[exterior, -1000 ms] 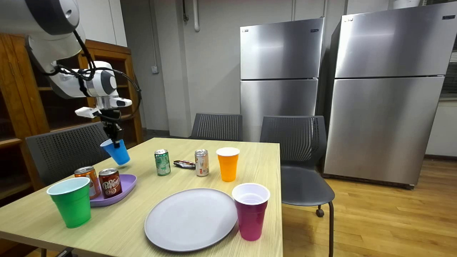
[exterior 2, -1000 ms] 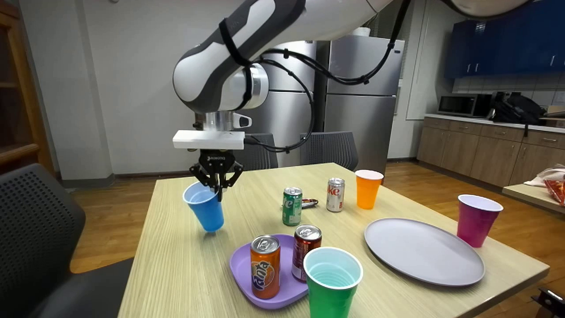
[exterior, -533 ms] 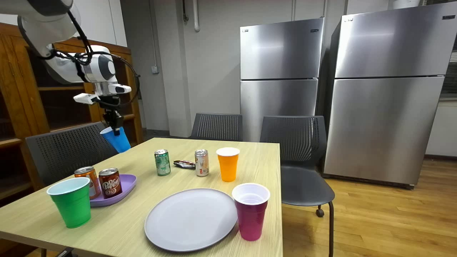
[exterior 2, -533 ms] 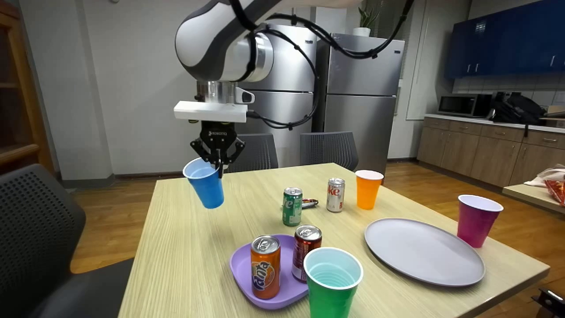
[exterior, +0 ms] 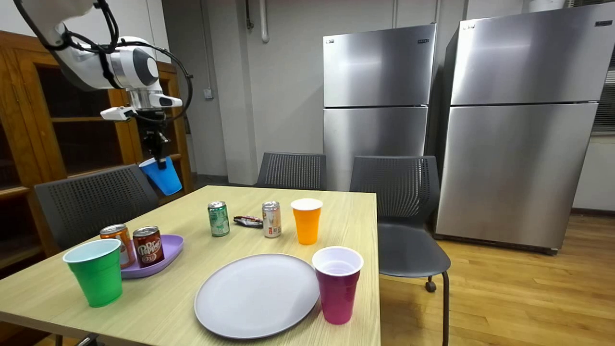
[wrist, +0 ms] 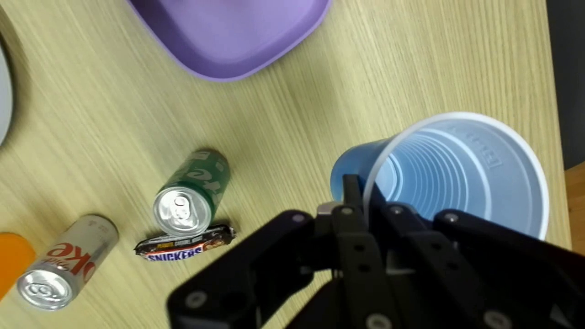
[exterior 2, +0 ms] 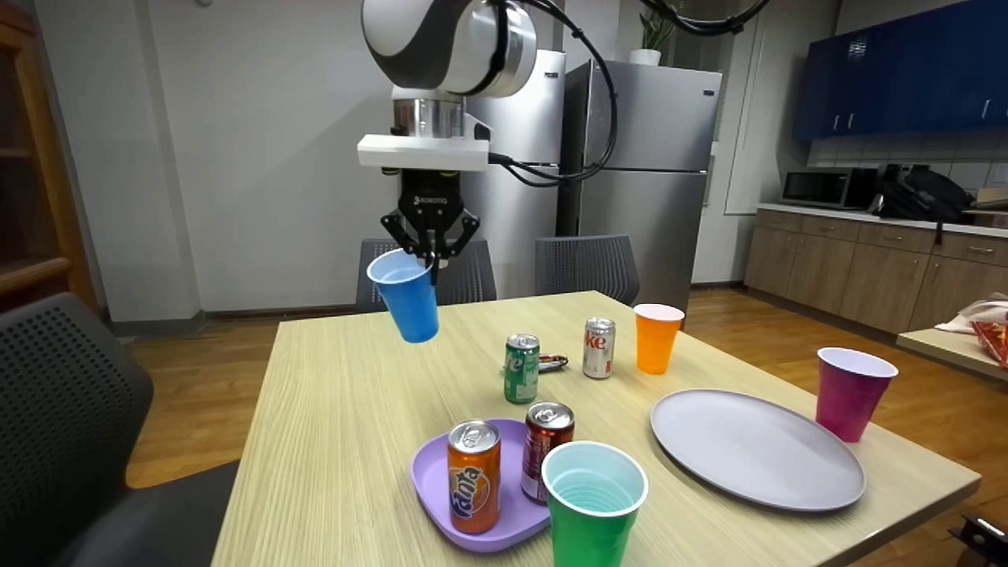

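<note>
A ribbed, tapered blue plastic cup (wrist: pixel 443 176) was pinched by the closed gripper (wrist: pixel 365 194); a chocolate bar (wrist: pixel 185 247) was lettered "SNICKERS".

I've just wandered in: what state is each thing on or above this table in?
Blue cup, tilted, in the air
Tool, shut on that cup's rim
Purple tray, sitting flat
Fanta can, upright on the tray
Dr Pepper can, upright on the tray
Green can, upright
Coke can, upright
Snickers bar, lying down
Orange cup, upright
Green cup, upright
Magenta cup, upright
Gray plate, lying flat
</note>
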{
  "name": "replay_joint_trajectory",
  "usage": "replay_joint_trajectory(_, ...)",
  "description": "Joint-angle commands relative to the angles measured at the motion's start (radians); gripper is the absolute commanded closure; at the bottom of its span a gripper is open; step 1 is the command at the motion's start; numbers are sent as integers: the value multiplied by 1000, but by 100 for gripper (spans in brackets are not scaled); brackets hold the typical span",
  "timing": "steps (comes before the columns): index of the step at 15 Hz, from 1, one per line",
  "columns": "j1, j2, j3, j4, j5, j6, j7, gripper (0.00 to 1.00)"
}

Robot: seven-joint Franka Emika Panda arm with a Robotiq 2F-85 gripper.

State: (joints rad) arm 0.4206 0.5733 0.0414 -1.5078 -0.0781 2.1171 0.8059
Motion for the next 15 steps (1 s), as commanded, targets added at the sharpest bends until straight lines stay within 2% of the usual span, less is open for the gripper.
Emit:
replay_joint_trajectory(1, -48, -163, 22, -202, 15, 15, -44, 99)
replay_joint_trajectory(9, -140, -380, 29, -489, 54, 34, -114, 99)
replay_joint_trajectory(15, -226, -467, 9, -652, 91, 49, -116, 99)
